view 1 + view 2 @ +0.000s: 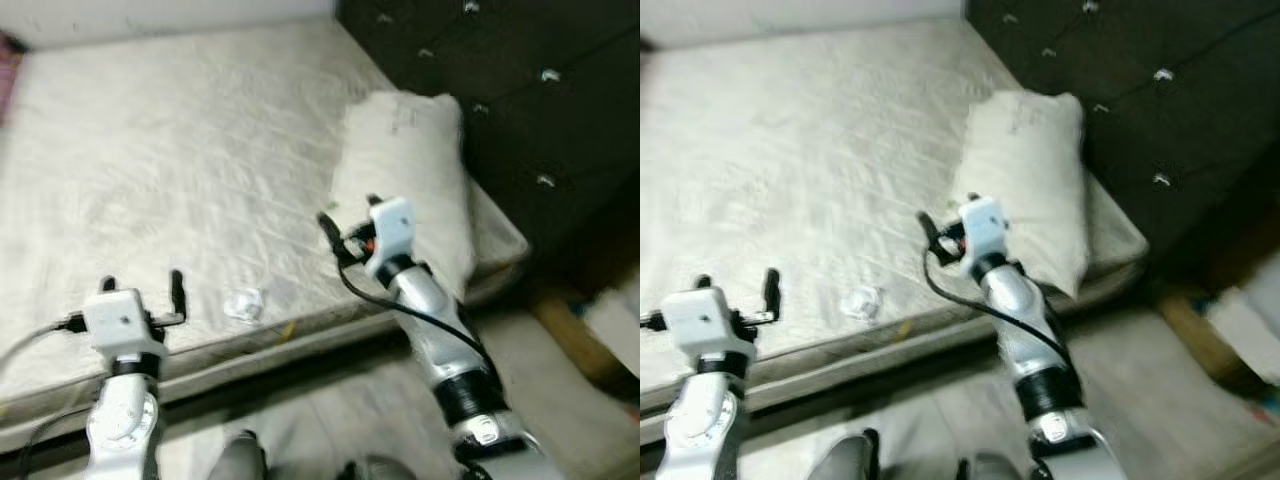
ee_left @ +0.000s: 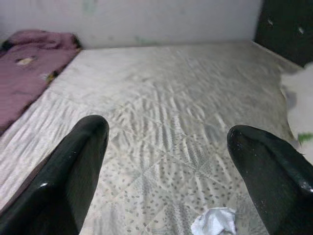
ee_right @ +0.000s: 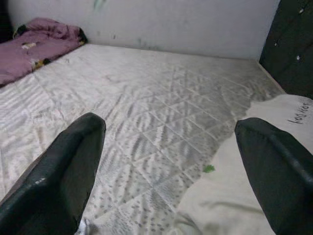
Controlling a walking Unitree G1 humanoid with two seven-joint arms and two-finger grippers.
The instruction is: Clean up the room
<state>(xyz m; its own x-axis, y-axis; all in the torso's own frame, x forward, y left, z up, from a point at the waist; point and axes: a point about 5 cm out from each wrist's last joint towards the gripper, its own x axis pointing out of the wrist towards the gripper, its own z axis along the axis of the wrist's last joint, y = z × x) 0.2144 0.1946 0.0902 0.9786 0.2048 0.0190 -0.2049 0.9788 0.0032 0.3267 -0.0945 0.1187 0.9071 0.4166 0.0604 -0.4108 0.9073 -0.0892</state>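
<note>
Left pincer (image 1: 142, 285) agape, blurred wrapper (image 1: 243, 303), mattress (image 1: 180, 150)

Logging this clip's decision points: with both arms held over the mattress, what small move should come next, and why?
Probably ease the left gripper forward and slightly toward the right to the crumpled white wrapper near the mattress edge. Its jaws are open, and the wrapper lies just ahead of it. The right gripper, also open, hovers by the pillow, farther from the litter.
</note>
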